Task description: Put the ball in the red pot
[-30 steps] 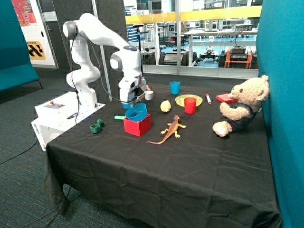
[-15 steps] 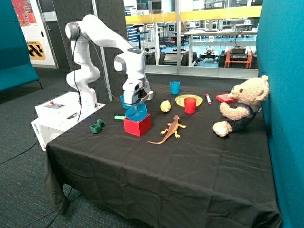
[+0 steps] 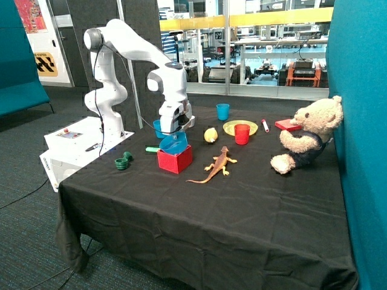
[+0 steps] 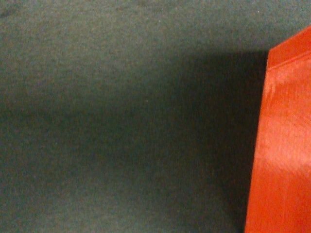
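The ball, small and pale yellow, lies on the black cloth between the red pot and the yellow plate. The red pot is a square red box near the table's middle, and a blue bowl rests tilted on its top. My gripper hangs just above and behind that bowl, about a hand's width from the ball. The wrist view shows only black cloth and one side wall of the red pot.
Beside the ball are a yellow plate, a red cup and a blue cup. An orange toy lizard lies in front of the ball. A teddy bear sits against the teal wall. A green object lies near the table's edge by the robot base.
The arm has shifted a little toward the ball's side and now stands over the pot's back edge. The blue bowl, the pot and the ball have stayed where they were.
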You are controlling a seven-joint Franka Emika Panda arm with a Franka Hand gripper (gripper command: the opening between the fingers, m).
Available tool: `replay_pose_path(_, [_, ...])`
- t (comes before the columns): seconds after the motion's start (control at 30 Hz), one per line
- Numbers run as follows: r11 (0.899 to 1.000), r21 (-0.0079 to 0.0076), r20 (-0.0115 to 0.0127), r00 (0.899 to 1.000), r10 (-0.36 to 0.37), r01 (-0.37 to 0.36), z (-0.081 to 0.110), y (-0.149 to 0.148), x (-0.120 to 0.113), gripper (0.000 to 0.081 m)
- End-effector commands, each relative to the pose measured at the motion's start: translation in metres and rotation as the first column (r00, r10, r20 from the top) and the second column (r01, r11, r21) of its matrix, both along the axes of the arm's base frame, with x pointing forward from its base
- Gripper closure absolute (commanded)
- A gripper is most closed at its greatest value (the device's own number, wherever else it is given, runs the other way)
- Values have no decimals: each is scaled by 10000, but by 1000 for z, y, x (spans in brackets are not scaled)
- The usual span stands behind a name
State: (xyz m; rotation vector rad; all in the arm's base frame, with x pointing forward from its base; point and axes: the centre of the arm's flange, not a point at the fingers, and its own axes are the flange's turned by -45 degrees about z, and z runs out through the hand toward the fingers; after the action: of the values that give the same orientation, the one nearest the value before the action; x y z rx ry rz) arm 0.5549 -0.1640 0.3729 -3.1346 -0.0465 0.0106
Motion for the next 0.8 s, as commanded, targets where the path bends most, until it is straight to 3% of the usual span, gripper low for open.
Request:
replay_pose_path(0.0, [10000, -65, 69, 10000, -20, 20, 0, 2, -7, 808])
replay_pose_path(0.77, [9999, -65, 69, 9999, -99, 100, 1, -5, -7, 808])
